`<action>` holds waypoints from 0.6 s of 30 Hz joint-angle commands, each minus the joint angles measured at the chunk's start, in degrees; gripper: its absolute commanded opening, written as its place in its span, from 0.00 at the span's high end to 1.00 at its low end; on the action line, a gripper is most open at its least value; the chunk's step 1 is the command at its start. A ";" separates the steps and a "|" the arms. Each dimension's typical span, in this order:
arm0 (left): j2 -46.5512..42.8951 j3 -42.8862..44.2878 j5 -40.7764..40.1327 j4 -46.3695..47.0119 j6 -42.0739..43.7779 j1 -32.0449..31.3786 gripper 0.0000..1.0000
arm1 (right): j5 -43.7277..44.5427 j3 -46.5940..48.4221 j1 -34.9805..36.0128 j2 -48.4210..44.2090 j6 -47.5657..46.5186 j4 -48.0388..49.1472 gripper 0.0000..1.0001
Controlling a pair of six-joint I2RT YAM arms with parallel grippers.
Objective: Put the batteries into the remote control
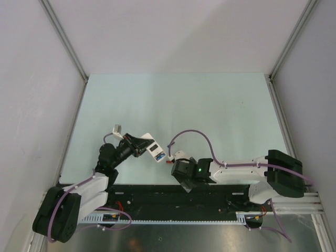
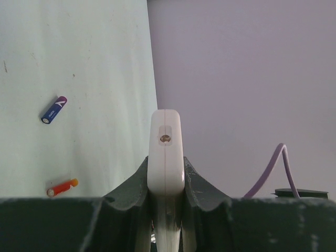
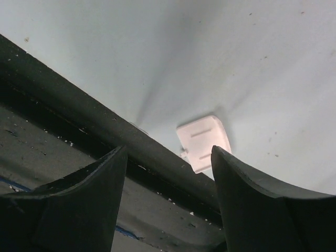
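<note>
Left wrist view, nearest first, Mia: what is in the jaws?

Mia: The left gripper (image 2: 166,170) is clamped on the remote control (image 2: 165,142), a slim white plastic bar seen end-on. One dark finger (image 2: 134,184) presses against each of its flat sides. A small round brownish spot sits in its end face.

Tom: And past it?

Mia: Two batteries lie on the pale green table (image 2: 105,63), off to the picture's left and well apart from the remote control. Nearer is a tiny red battery (image 2: 62,187) with an orange tip. Farther is a tiny dark blue-purple battery (image 2: 53,109). They do not touch. At the right a purple cable (image 2: 275,168) rises against the lilac-grey wall (image 2: 236,79).

Tom: The right wrist view?

Mia: The right gripper (image 3: 169,155) stands open, its two dark fingers (image 3: 79,205) spread with nothing between them. Behind the tips a black strip (image 3: 79,115) runs along the table's edge. Just beyond it a small white rounded-rectangular plastic plate (image 3: 202,140) with two short ridges lies flat on the table, beside the right-hand fingertip. I cannot tell whether they touch.

Tom: From the top external view?

Mia: The right gripper sits by the table's near edge, around its middle; the left one is farther in. The remote control's free end points toward the right gripper, which is near it. I cannot tell whether any battery is inside the remote control.
</note>
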 commanded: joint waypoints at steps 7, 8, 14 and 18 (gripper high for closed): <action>-1.45 -2.52 1.04 1.79 0.72 0.45 1.00 | -4.14 -3.11 -0.82 2.36 0.37 2.66 0.29; -1.63 -2.52 1.13 1.88 0.72 0.45 1.00 | -4.40 -3.20 -0.82 2.80 0.46 2.66 0.29; -1.89 -2.61 0.87 1.79 0.72 0.36 1.00 | -5.98 -3.56 0.76 4.12 0.90 3.97 0.32; -2.07 -2.61 0.78 1.79 0.72 0.36 1.00 | -6.86 -3.38 1.91 3.69 1.69 4.68 0.35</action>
